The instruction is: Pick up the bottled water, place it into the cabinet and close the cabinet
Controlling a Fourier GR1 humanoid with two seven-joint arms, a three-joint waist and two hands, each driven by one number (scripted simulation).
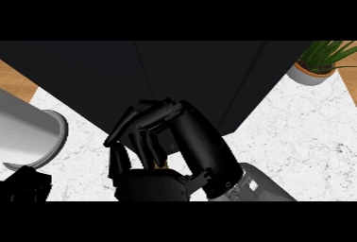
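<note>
Bottled water cannot be made out anywhere in the head view; whether it sits inside the curled right hand [178, 142] cannot be told, since the black fingers [140, 127] hide whatever lies in their hollow. That hand is at the picture's middle, its fingers bent over and its thumb below them, raised in front of the dark cabinet [167, 71]. The grey forearm [258, 186] behind it runs down to the lower right. The cabinet fills the upper middle as a large black body with a thin vertical seam down its front, standing on the white marbled tabletop [300, 137]. At the left edge lies a grey cylindrical vessel [31, 132], its round rim turned toward the right. The left hand [24, 186] shows at the lower left corner, only partly in view, so its fingers cannot be judged. A potted plant [317, 64] stands at the upper right, just beside the cabinet's corner.
</note>
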